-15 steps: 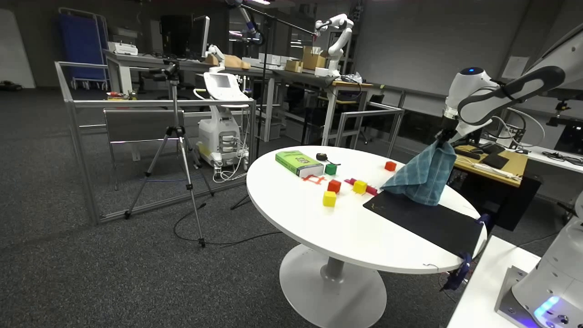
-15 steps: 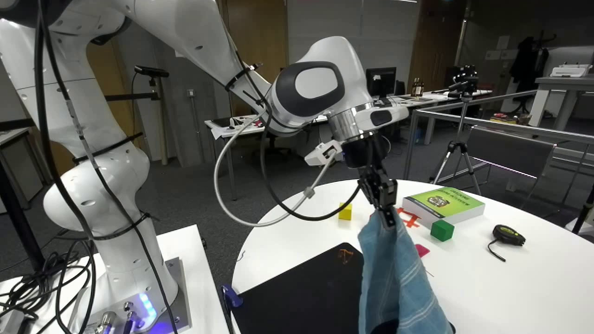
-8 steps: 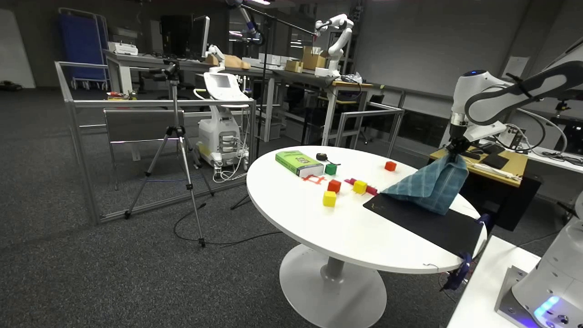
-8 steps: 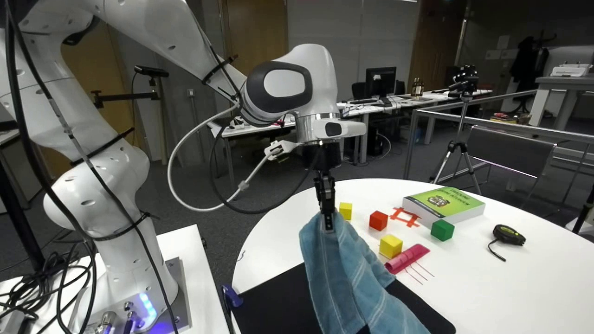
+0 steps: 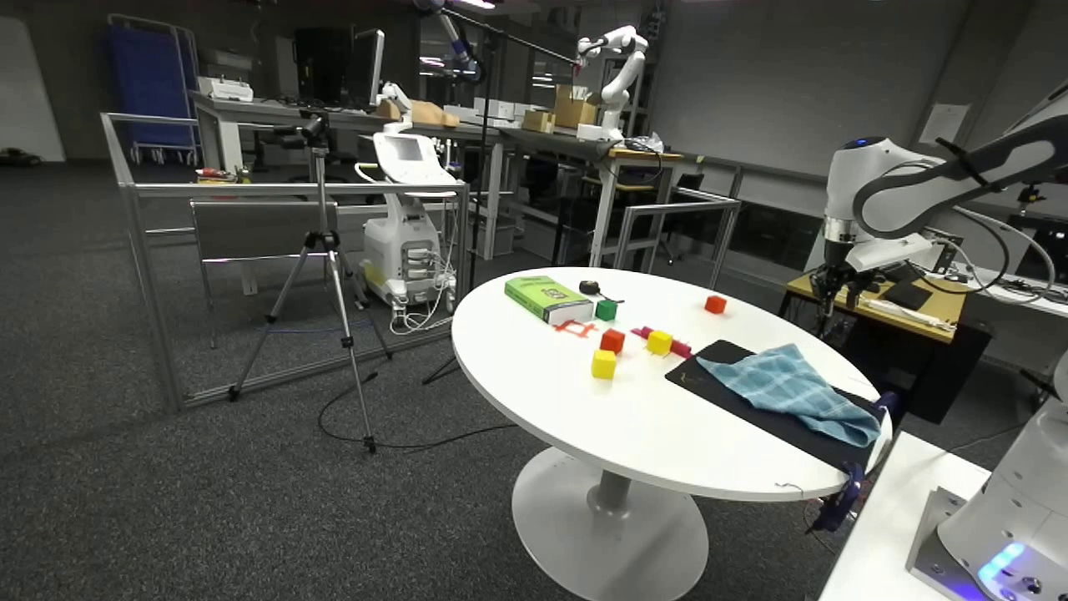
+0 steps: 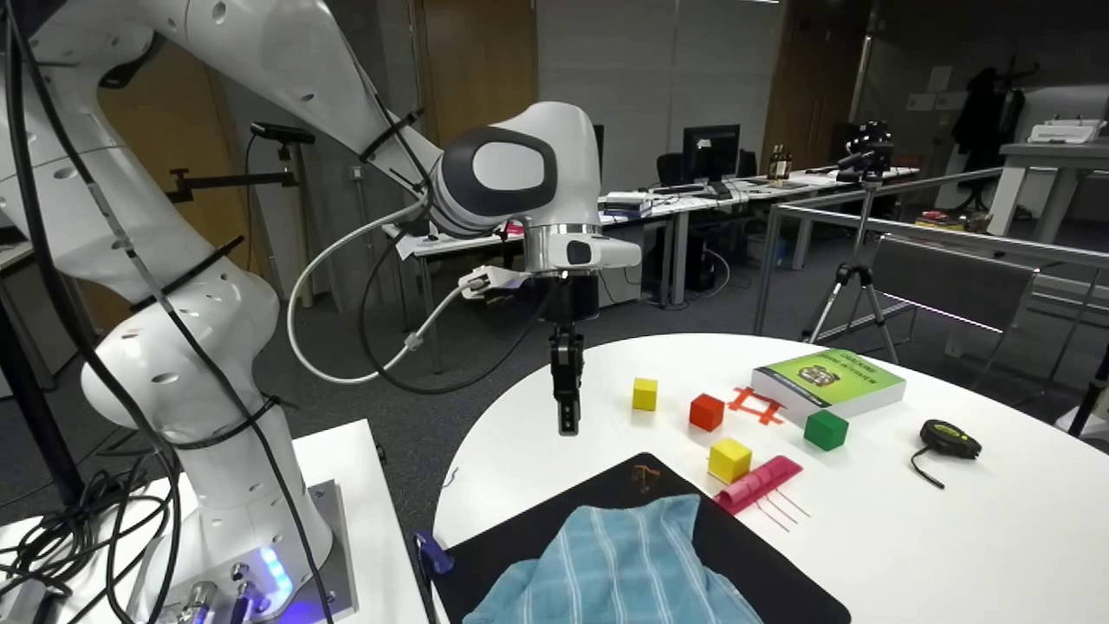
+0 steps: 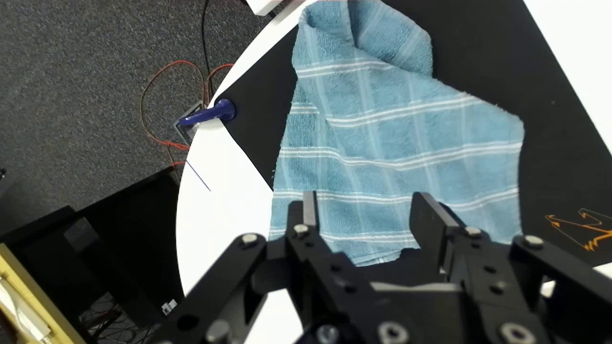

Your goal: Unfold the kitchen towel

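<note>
OK, room btwn fingers (image 6: 568,404) & towel (image 6: 617,568) edge

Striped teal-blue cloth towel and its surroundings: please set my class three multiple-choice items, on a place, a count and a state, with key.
1. On what does the striped teal-blue cloth towel mostly lie?
A) Thick green book
B) Flat black rectangular mat
C) Grey carpet

2. How many yellow cubes are on the round white table?
A) One
B) Four
C) Two

3. How does the black gripper stand?
A) Open
B) Shut on the towel
C) Shut, holding nothing

1 B: the wrist view shows the mat on both sides of it.
2 C: both exterior views show two.
3 A: its jaws stand apart in the wrist view.
</note>
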Controlling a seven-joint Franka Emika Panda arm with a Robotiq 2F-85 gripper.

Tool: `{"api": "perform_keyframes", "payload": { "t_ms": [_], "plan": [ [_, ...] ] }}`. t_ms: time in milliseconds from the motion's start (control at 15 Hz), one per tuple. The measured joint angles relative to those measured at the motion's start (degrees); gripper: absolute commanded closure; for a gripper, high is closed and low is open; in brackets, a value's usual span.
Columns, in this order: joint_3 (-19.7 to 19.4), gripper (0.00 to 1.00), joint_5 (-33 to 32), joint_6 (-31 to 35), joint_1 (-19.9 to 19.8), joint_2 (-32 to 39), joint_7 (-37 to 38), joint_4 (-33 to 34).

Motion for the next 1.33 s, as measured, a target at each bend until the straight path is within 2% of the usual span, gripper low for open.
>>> {"api": "perform_keyframes", "payload": {
  "t_ms": [133,400,733,1133,1333],
  "plan": [
    [0.04,0.0,-0.04,0.03,-0.07,0.0,1.35,-0.18],
    [-0.25,0.0,0.8,0.03,-0.65,-0.06,4.13,-0.18],
    [-1.0,0.0,5.18,-0.41,-1.42,-1.91,7.12,-0.2],
    [-2.1,0.0,9.33,-7.76,-2.11,-9.66,4.32,-0.2],
    [-2.46,0.0,11.76,-8.23,-2.08,-12.32,0.66,-0.24]
  ]
}}
